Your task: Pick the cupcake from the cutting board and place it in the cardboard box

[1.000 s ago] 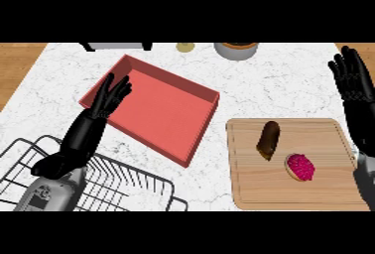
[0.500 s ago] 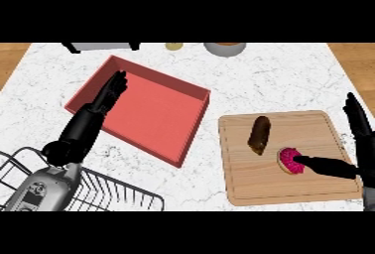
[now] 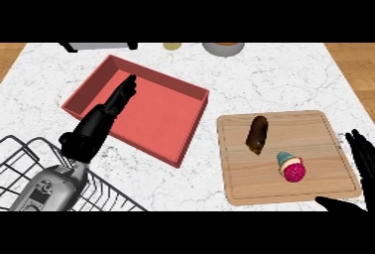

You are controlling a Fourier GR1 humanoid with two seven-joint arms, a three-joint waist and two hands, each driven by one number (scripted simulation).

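The pink-frosted cupcake (image 3: 292, 168) lies tipped on the wooden cutting board (image 3: 293, 191), frosting pointing near-right, its teal base far-left. The right hand (image 3: 360, 159), fingers straight, grasps nothing beside the board; the left hand (image 3: 117, 99) hangs released above the shallow red cardboard box (image 3: 164, 111).

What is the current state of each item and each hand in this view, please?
cupcake: on its side on the cutting board, unheld
dark brown item: lying on the board
box: open, nothing visible inside
left hand: open, above the box
right hand: open, beside the board

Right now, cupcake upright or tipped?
Tipped: the cupcake lies on its side on the cutting board, pink top facing lower right.
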